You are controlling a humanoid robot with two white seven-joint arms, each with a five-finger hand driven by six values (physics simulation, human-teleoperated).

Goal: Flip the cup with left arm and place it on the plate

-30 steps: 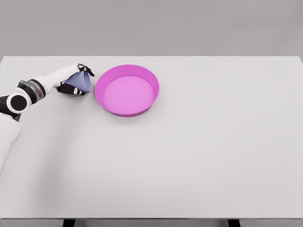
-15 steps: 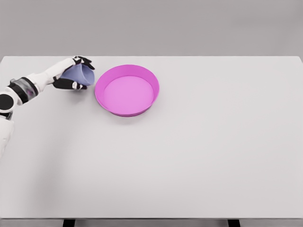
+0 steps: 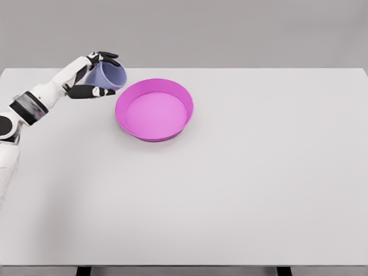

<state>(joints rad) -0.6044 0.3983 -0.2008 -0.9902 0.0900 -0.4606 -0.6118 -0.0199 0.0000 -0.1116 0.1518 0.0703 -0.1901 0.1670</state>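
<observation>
Cup: a small, smooth, pale lavender-blue cup (image 3: 108,76) with plain tapered walls, held in the air above the far left part of the table, tilted so its open mouth faces right and upward.
Cup position: just left of the plate's far left rim and apart from it; not on the plate.
Left hand: the white left hand (image 3: 92,76) with black-tipped fingers (image 3: 107,56) is wrapped round the cup, some fingers curled over its top and the thumb side pressed along its underside.
Left arm: a white, jointed arm with a dark grey wrist band, reaching in from the left edge and angling up to the far right.
Plate: a round, glossy magenta plate (image 3: 154,134) with a raised sloping rim and a flat lighter pink floor, sitting left of centre on the far half of the table.
Table: a wide, matte, pale grey rectangular tabletop (image 3: 259,184).
Backdrop: a plain grey wall behind the far edge.
</observation>
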